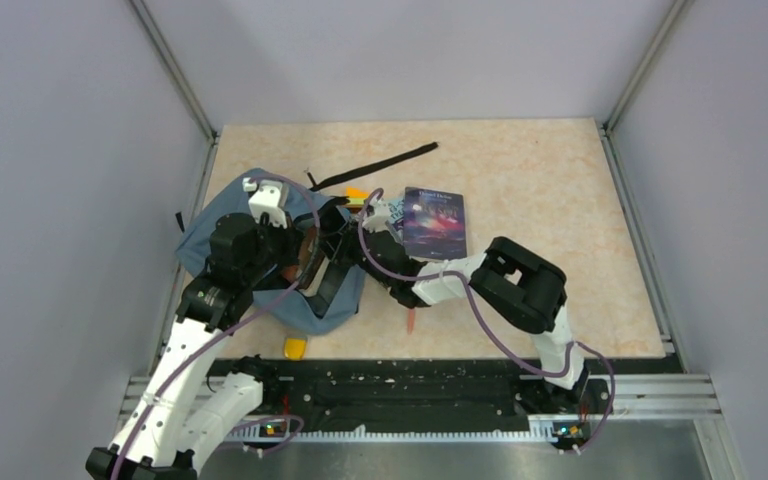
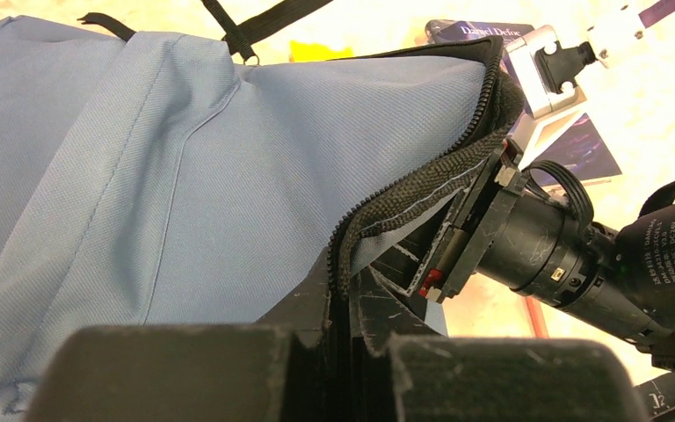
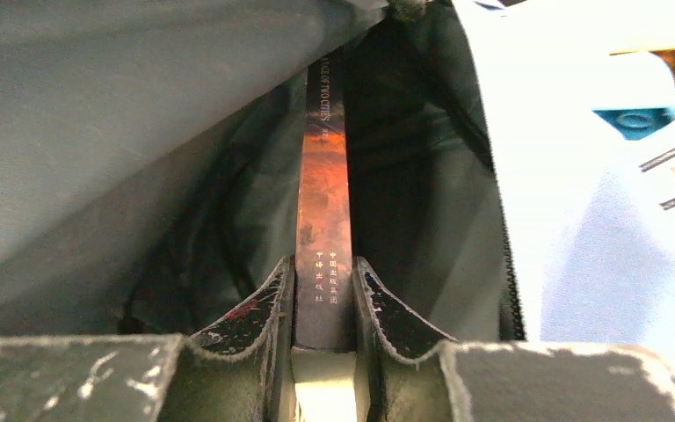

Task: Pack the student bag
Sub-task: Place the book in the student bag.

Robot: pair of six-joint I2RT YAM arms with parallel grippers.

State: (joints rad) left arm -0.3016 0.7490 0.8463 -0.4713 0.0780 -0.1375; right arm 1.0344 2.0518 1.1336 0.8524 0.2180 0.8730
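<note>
Bag [image 2: 141, 176]: plain slate-blue weave.
Zipper trim [image 2: 404, 204]: black, with a thin pale stitch line.
Strap [image 1: 380, 164]: black.
Lining [image 3: 97, 114]: dark grey, in shadow.
Held book [image 3: 323, 193]: dark spine, orange-red glow at mid-length, white lettering.
Loose book [image 1: 434, 222]: deep blue-purple cover, pale title lettering.
Table [image 1: 560, 200]: peach-beige, mottled like marble.
Right gripper [image 3: 323, 268]: black, scuffed pale grey, with reddish marks on one pad.
Left gripper [image 2: 343, 338]: matte black.
Yellow item [image 1: 295, 348]: yellow-orange; pattern too small to tell.
Brick [image 3: 637, 119]: teal, blurred.
Cable [image 1: 480, 320]: mauve.
</note>
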